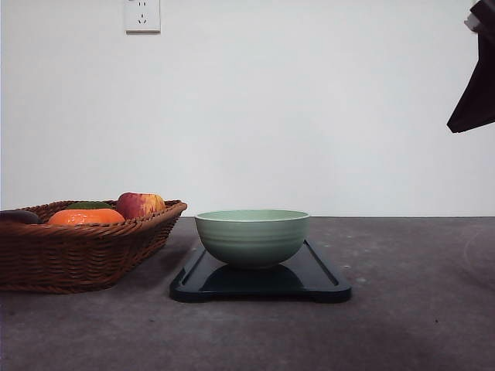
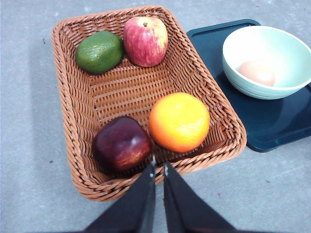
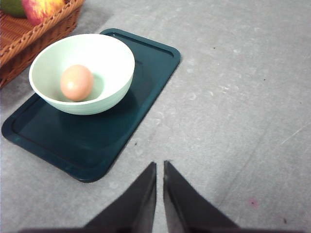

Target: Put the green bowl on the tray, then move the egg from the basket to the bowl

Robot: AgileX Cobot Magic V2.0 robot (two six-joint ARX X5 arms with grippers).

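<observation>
Apple (image 2: 145, 41), avocado (image 2: 99, 51), orange (image 2: 179, 122), plum (image 2: 121, 143).

From my remote station this reads as a lab or test room set up for robot trials, not a lived-in kitchen. I see a bare white wall (image 1: 309, 116) with a single power socket (image 1: 142, 15), and a plain grey bench (image 1: 402, 325) with a speckled, matte surface. The household props look staged: a wicker basket (image 2: 68, 97) of fruit just beside a dark tray (image 3: 155, 63) carrying a green bowl (image 1: 252, 238).
</observation>
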